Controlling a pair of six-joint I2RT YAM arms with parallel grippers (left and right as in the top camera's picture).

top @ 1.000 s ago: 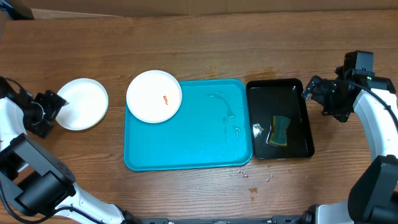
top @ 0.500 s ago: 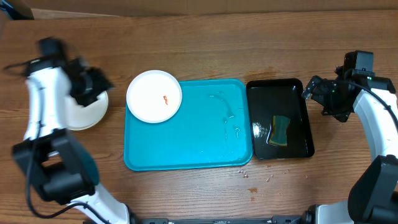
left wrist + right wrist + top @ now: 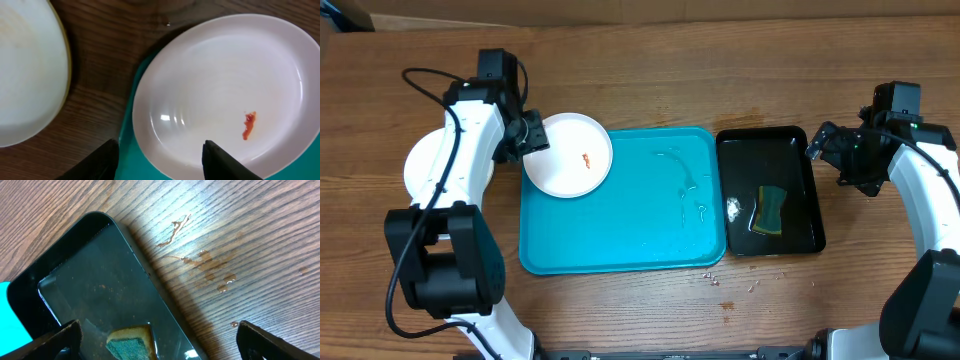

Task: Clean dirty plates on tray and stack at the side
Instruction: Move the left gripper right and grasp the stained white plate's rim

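Overhead: the smeared plate point(image 3: 568, 153) is shown overhanging the tray point(image 3: 620, 230) corner, with the left pincer point(image 3: 533, 140) at its rim. Left wrist: this pincer is seen spread astride that rim; with a shallow bite the plate may slip or tip. Right wrist: the right pincer point(image 3: 160, 345) is spread, holding nothing, near the black tray point(image 3: 90, 280).
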